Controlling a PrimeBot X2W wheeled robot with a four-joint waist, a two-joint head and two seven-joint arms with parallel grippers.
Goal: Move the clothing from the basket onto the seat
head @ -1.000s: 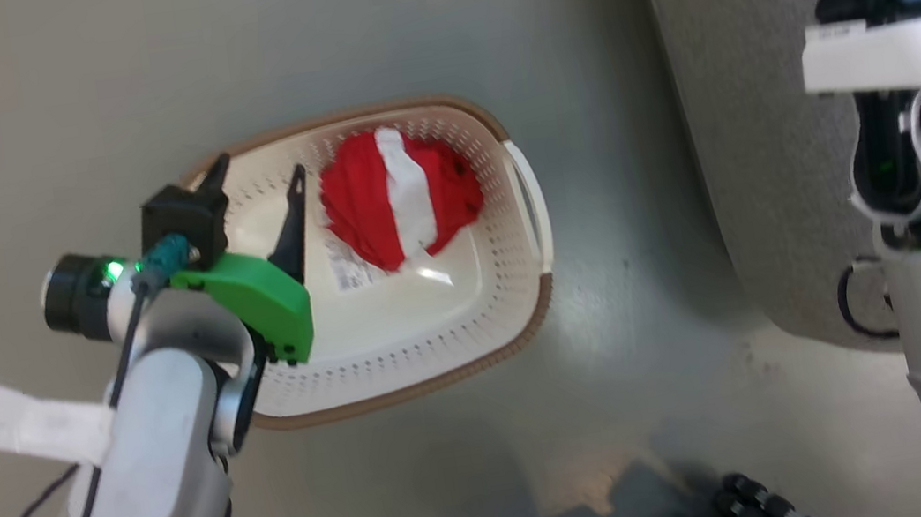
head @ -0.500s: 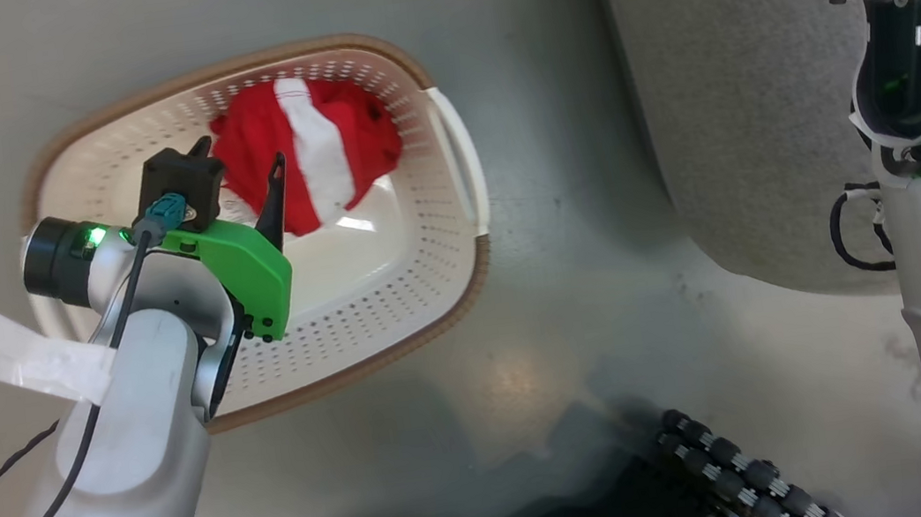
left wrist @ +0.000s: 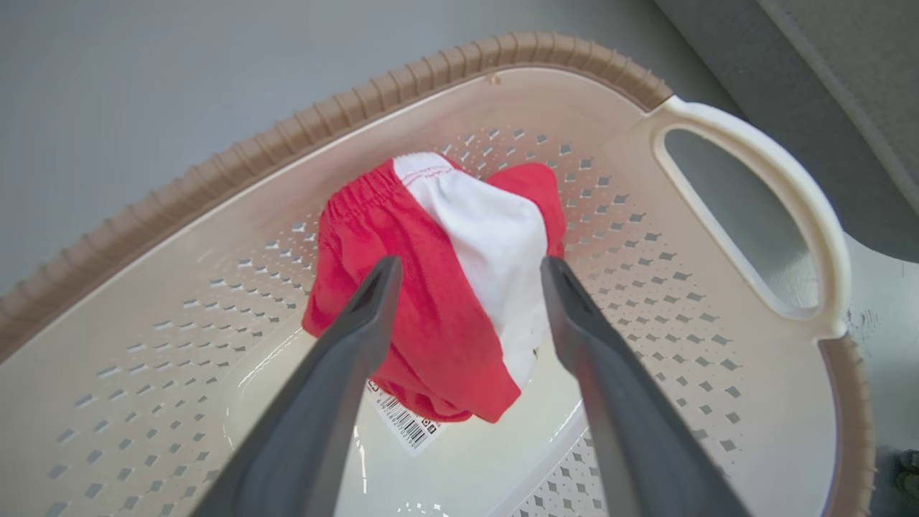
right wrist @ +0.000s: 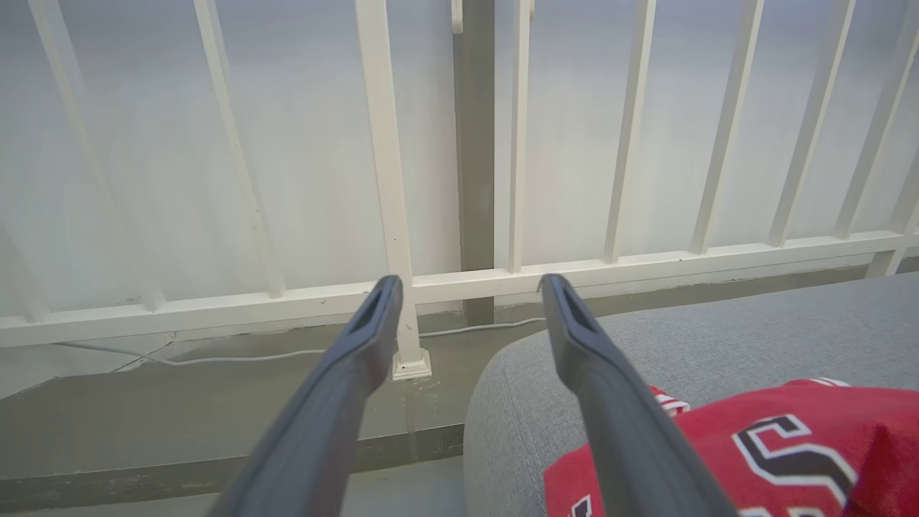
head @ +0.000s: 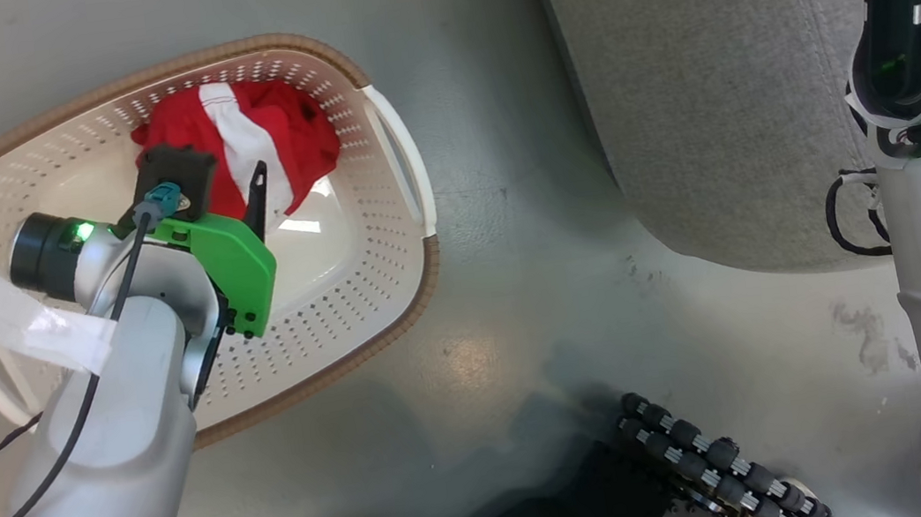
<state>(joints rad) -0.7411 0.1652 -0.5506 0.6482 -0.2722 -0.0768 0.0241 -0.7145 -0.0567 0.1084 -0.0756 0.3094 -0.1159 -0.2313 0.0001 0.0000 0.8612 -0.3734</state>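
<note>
A red garment with a broad white stripe (left wrist: 445, 287) lies bunched at the far end of the cream basket (left wrist: 287, 133), partly over its label sticker (left wrist: 406, 424). My left gripper (left wrist: 470, 266) hangs just above it, open, the fingers framing the cloth without holding it. In the head view the same garment (head: 275, 132) sits in the basket (head: 420, 290) under my left gripper (head: 225, 160). The red jersey (right wrist: 754, 452) with navy-and-white lettering lies on the grey seat (right wrist: 646, 359). My right gripper (right wrist: 470, 283) is open above the seat's edge, holding nothing.
The seat (head: 687, 86) stands to the right of the basket across a strip of grey floor. My base with its roller wheel (head: 718, 456) is at the bottom. A white railing (right wrist: 388, 179) and a floor cable (right wrist: 215, 355) lie beyond the seat. The basket's white handle (left wrist: 790, 208) faces the seat.
The head camera has swung, so the basket now sits further left in the picture. My left gripper has moved from beside the striped garment to over it, still open.
</note>
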